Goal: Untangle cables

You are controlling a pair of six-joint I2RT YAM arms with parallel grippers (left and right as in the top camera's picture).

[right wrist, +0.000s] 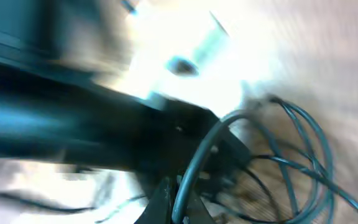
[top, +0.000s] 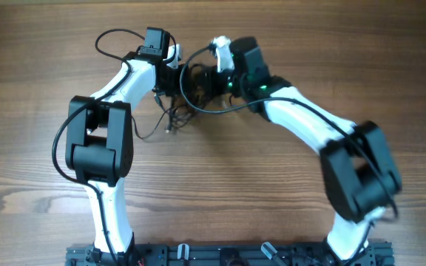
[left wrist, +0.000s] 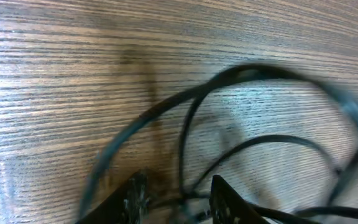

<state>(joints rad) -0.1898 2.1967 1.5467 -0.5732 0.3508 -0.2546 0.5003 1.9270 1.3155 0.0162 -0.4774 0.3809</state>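
Cables: thin black tangled cords (top: 187, 103), near centre of far edge of brown wooden desk (top: 272, 192).
Left gripper (left wrist: 178, 202): tips show at bottom edge; strands cross the gap; grip unclear.
Right gripper (top: 204, 80): blurred; opening unreadable.

Left arm (top: 121, 85) and right arm (top: 302, 122) meet at the far middle and close it off, with the cables (top: 182, 107) looped between them and just nearer. The table (top: 228, 185) lies open in the near middle and toward both far corners
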